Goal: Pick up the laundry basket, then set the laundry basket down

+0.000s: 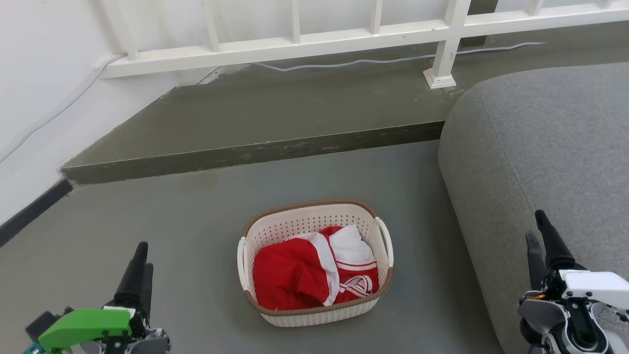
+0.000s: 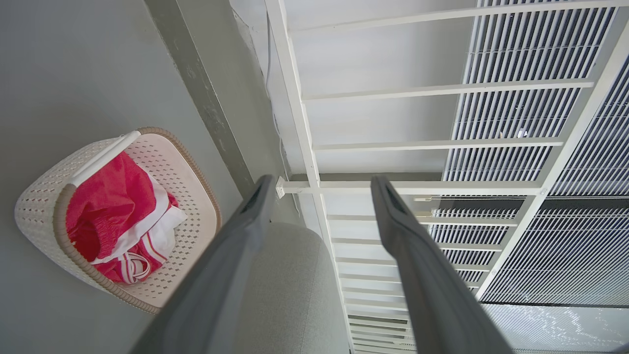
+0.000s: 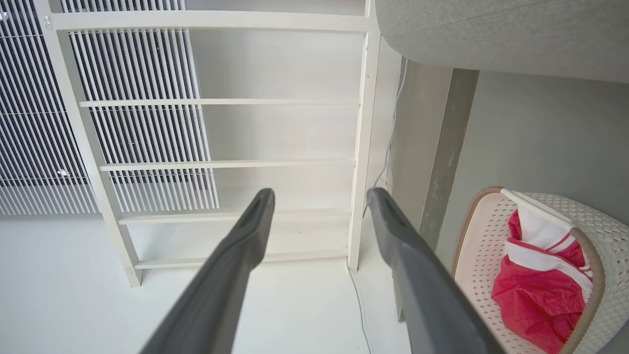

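Laundry basket [image 1: 304,220] sits on the floor [image 1: 147,211], red and white clothes [image 1: 290,275] inside, beside the grey sofa [image 1: 540,137]. It's ahead, between my left fingers [image 1: 135,275] and right fingers [image 1: 551,238], both pairs spread apart, neither touching it.

- The left gripper [image 1: 144,255] sits low at the head view's left, its two dark fingers pointing up, parted, holding nothing.
- The right gripper [image 1: 534,225] sits low at the right, fingers pointing up, parted, likewise empty.
- The left wrist carries a green cover [image 1: 86,324]; the right wrist carries a white cover [image 1: 597,285].
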Controlling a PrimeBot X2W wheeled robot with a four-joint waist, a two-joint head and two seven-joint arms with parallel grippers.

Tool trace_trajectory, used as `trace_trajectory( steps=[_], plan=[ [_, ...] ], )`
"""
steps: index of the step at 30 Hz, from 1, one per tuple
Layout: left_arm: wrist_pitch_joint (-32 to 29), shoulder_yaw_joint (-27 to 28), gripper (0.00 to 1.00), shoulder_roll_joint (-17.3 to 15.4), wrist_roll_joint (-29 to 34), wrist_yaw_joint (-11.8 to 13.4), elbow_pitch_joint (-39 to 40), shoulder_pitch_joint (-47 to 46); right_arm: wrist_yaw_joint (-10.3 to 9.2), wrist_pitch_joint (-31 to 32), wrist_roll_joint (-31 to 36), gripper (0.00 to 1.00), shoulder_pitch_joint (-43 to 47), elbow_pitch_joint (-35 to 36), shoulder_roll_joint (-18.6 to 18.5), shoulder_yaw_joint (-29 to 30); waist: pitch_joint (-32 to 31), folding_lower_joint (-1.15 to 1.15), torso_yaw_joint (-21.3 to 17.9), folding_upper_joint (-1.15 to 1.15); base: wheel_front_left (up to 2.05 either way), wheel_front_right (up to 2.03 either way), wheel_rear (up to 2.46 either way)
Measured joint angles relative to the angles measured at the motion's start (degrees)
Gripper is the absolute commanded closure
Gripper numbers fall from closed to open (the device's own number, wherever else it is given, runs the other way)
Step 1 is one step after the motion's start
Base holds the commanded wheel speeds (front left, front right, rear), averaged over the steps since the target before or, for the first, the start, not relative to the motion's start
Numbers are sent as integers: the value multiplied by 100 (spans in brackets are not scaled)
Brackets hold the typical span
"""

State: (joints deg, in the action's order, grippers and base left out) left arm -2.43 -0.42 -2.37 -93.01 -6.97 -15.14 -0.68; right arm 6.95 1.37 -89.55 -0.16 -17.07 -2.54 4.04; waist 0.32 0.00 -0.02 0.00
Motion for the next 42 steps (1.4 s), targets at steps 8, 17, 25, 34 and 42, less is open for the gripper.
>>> trace_trajectory(
  steps=[8, 17, 25, 34, 42],
  plan=[
    [168, -185, 0, -92, 500, 0, 171, -58, 1, -158, 633, 0, -59, 74, -179, -164, 3, 0, 6, 0, 0, 0, 0],
    [413, -493, 0, -314, 1212, 0, 368, -148, -63, -310, 1467, 0, -113, 145, -346, -401, -11, 0, 13, 0, 0, 0, 0],
    [573, -716, 0, -477, 1908, 0, 476, -201, -213, -445, 2258, 0, -185, 237, -480, -631, -37, 0, 18, 0, 0, 0, 0],
    [720, -943, 0, -624, 2852, 64, 624, -281, -361, -588, 3107, 0, -229, 391, -582, -876, -64, 0, 35, 0, 0, 0, 0],
    [861, -1157, 0, -800, 3820, 258, 722, -320, -535, -710, 3825, 0, -230, 455, -698, -1102, -72, 0, 55, 0, 0, 0, 0]
  ],
)
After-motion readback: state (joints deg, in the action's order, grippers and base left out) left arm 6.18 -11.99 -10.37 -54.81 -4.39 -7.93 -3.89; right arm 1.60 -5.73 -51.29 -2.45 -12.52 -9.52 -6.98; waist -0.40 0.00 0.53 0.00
